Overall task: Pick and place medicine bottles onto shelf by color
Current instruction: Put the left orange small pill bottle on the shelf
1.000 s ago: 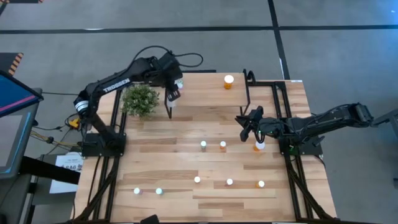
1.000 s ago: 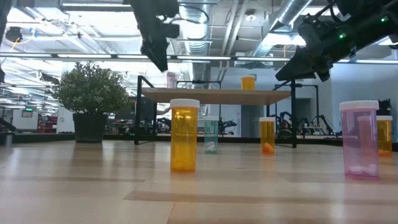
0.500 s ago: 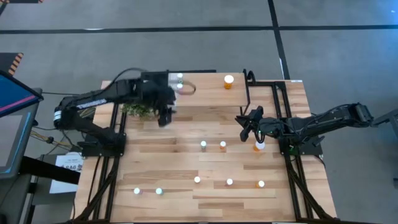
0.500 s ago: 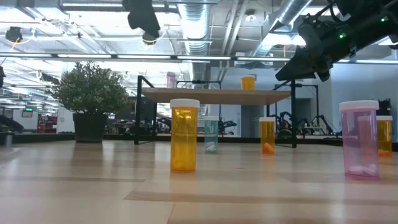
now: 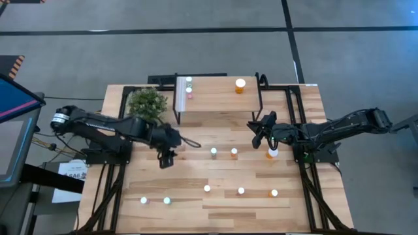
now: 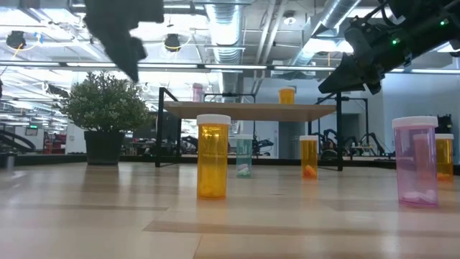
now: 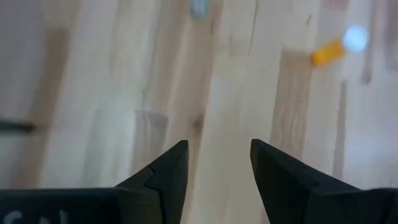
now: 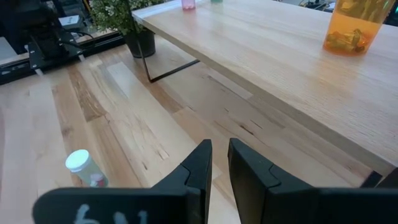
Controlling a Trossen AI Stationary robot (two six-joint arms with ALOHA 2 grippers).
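The shelf (image 5: 219,94) stands at the table's far side on black legs. An orange bottle (image 5: 240,85) stands on it, and two small bottles, one of them pink (image 5: 189,93), stand at its left end. Several white-capped bottles stand on the table, among them an orange one (image 5: 272,153) and a pair (image 5: 213,152) at mid-table. My left gripper (image 5: 165,158) hangs open and empty over the table left of centre, with bare wood under its fingers (image 7: 217,168). My right gripper (image 5: 257,134) hovers shut and empty near the shelf's right front leg.
A green potted plant (image 5: 147,102) stands left of the shelf. More bottles stand along the near side: two at the near left (image 5: 155,200) and three toward the near right (image 5: 241,191). In the low view a large orange bottle (image 6: 213,157) and a pink one (image 6: 415,162) stand closest.
My left arm has swung from the shelf's left end toward the table's near edge, passing the plant. Its gripper now hangs over the open table left of centre. My right arm has kept still. No bottle has moved.
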